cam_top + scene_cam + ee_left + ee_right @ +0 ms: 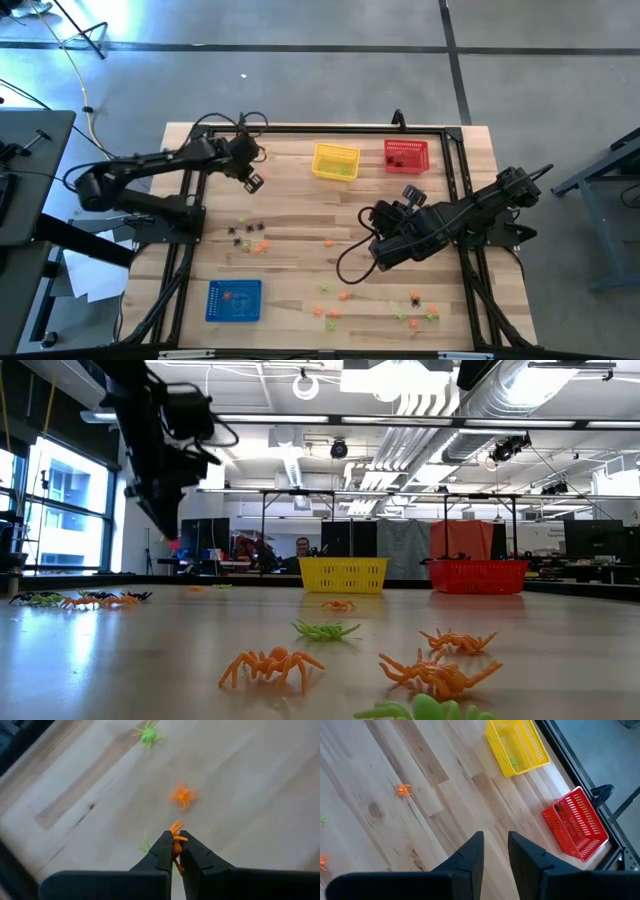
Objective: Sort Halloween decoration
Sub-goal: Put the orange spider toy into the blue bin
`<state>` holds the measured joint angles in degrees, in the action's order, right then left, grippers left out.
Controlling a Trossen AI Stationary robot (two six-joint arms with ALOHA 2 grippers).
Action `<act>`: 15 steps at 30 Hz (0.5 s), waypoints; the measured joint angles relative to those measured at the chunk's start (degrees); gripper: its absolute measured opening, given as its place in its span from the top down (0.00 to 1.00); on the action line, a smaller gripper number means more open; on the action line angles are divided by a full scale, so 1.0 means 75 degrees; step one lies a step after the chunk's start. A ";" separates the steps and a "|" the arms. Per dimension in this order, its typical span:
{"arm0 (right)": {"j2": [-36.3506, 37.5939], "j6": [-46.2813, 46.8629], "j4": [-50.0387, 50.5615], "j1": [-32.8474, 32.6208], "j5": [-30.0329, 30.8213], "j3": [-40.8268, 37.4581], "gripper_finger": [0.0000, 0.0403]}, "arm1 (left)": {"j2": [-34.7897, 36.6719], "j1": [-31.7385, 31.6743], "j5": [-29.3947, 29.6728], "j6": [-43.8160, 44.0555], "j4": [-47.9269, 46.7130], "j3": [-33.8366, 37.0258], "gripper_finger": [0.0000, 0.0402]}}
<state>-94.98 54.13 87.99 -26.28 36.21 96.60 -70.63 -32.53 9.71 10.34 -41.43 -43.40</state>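
The Halloween decoration is tiny plastic spiders, orange, light green and black. One cluster (246,236) lies left of the table's middle, and another (400,308) lies near the front right. My left gripper (252,181) hovers over the far left of the table, shut on an orange spider (176,840). In the low view it hangs high at the left (172,540). My right gripper (410,194) stands open in the air right of centre, with nothing between its fingers (470,855). My left gripper pinches the orange spider's body between its two fingertips (164,847). The legs (176,827) stick out past the tips. The fingers slant steeply down. The spider is lifted clear of the table.
A yellow mesh basket (336,161) and a red one (406,156) stand at the far edge, and a blue one (234,300) near the front left. Loose spiders (182,795) lie on the wood below my left gripper. A black frame (455,170) borders the table.
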 joint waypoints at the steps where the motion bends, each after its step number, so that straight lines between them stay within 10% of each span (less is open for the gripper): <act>1: 0.0000 -0.0004 -0.0003 0.0000 0.0000 0.0002 0.79 | -0.0177 -0.0171 -0.0084 -0.0061 0.0172 0.0020 0.99; 15: 0.0000 -0.0018 -0.0024 0.0000 0.0001 0.0003 0.79 | -0.2268 -0.0776 -0.0228 -0.0618 0.1278 0.0053 0.99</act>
<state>-94.98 53.99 87.81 -26.28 36.21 96.62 -87.64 -38.35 8.00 5.71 -31.85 -43.00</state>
